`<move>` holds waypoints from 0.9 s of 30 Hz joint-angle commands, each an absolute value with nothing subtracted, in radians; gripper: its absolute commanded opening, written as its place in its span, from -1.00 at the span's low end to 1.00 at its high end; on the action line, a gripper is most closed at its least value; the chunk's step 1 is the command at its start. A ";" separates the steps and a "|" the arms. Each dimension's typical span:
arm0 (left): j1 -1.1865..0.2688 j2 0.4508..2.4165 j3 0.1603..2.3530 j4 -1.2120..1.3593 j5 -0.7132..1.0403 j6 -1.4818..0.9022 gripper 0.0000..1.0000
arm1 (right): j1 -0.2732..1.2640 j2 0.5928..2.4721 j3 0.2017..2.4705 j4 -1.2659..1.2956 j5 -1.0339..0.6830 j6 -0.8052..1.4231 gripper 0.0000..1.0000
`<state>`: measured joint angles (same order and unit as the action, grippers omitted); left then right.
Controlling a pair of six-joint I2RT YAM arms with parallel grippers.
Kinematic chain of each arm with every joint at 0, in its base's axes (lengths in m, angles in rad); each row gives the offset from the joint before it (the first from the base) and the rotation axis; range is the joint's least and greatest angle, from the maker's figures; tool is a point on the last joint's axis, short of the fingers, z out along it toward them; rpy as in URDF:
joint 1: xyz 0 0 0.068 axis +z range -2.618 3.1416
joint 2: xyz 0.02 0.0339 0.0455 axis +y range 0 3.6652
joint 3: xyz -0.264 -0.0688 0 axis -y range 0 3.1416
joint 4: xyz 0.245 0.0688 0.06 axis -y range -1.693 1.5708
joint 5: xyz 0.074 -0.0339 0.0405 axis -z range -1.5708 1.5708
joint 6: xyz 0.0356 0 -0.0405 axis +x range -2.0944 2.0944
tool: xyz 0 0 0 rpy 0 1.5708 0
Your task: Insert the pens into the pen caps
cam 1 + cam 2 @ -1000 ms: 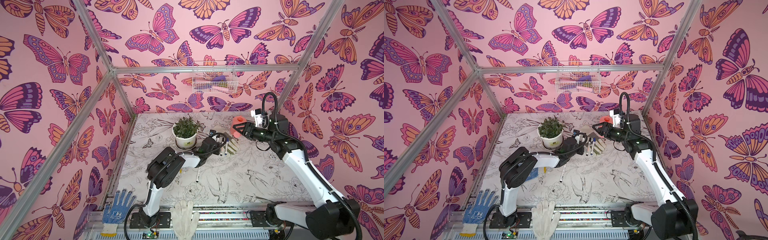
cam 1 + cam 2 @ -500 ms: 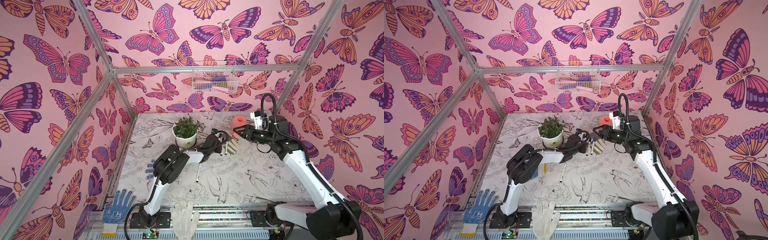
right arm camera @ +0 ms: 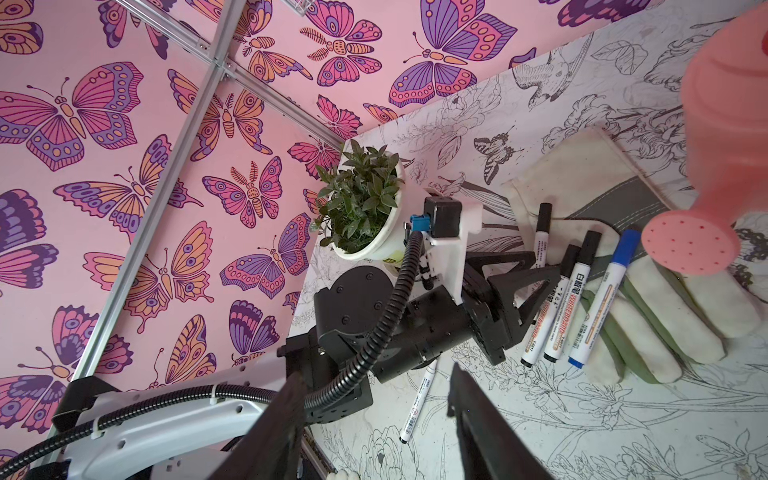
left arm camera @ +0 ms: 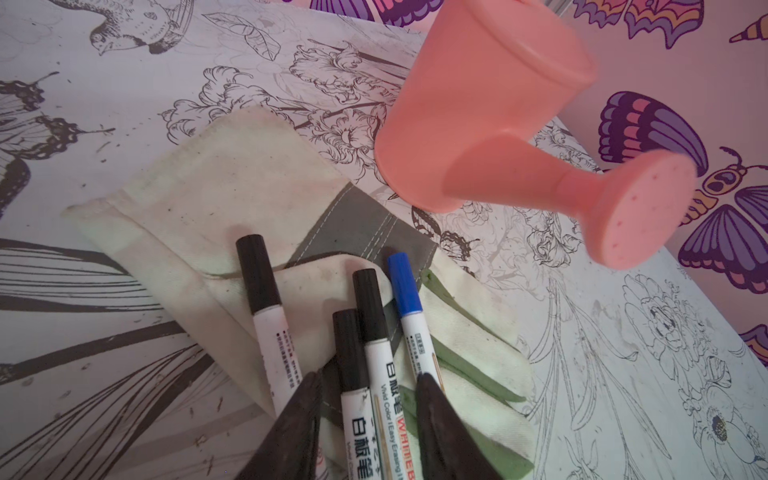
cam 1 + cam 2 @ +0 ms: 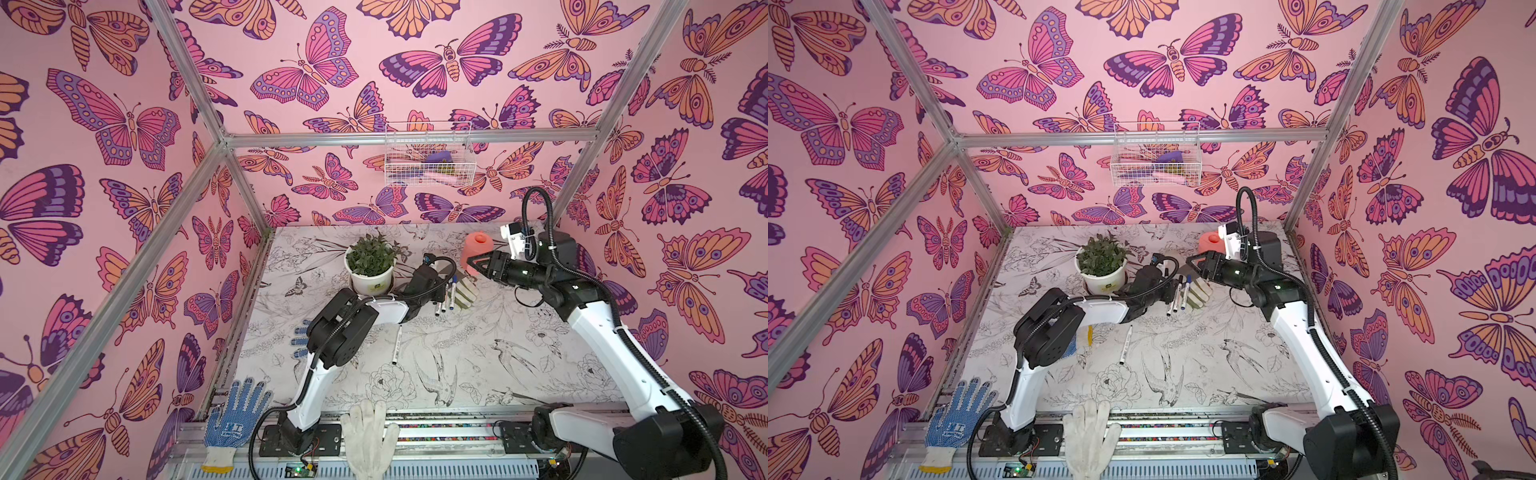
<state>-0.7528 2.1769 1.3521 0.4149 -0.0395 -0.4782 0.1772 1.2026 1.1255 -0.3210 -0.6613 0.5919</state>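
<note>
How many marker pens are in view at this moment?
5. Four lie side by side on the canvas glove: three black-capped pens and one blue-capped pen. The fifth pen lies alone on the table, nearer the front. The left arm could hide more.

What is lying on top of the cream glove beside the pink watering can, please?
Four capped pens lie across it, three black-capped, one blue-capped. The left gripper hides part of their barrels; anything beneath the glove is covered.
</note>
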 commanded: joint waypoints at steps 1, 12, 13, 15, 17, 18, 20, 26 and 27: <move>-0.740 2.124 1.306 0.445 -0.024 -0.505 -0.18 | 0.175 1.187 1.147 -0.349 -0.649 0.557 0.15; -0.733 1.654 0.835 0.139 -0.077 -0.304 -0.12 | 0.228 1.241 1.153 -0.411 -0.588 0.493 0.14; -0.736 1.623 0.802 0.101 -0.075 -0.289 -0.12 | 0.231 1.247 1.152 -0.405 -0.593 0.494 0.14; -0.747 1.567 0.750 0.021 -0.065 -0.268 -0.01 | 0.233 1.257 1.152 -0.390 -0.592 0.503 0.13; -0.764 1.544 0.738 -0.046 -0.066 -0.254 0.07 | 0.235 1.262 1.151 -0.370 -0.595 0.516 0.13; -0.774 1.542 0.742 -0.077 -0.074 -0.246 0.11 | 0.237 1.265 1.151 -0.364 -0.596 0.521 0.13; -0.790 1.548 0.758 -0.128 -0.103 -0.244 0.13 | 0.239 1.271 1.152 -0.350 -0.599 0.530 0.13; -0.841 1.591 0.822 -0.302 -0.151 -0.255 0.14 | 0.244 1.271 1.149 -0.349 -0.596 0.531 0.12; -0.850 1.599 0.829 -0.321 -0.153 -0.255 0.14 | 0.244 1.268 1.145 -0.349 -0.591 0.531 0.12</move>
<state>-0.8272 1.5723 0.8021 -0.1902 -0.1135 -0.2691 0.2375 1.2701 1.1271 -0.3687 -0.5987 0.5274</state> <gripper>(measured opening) 0.568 0.559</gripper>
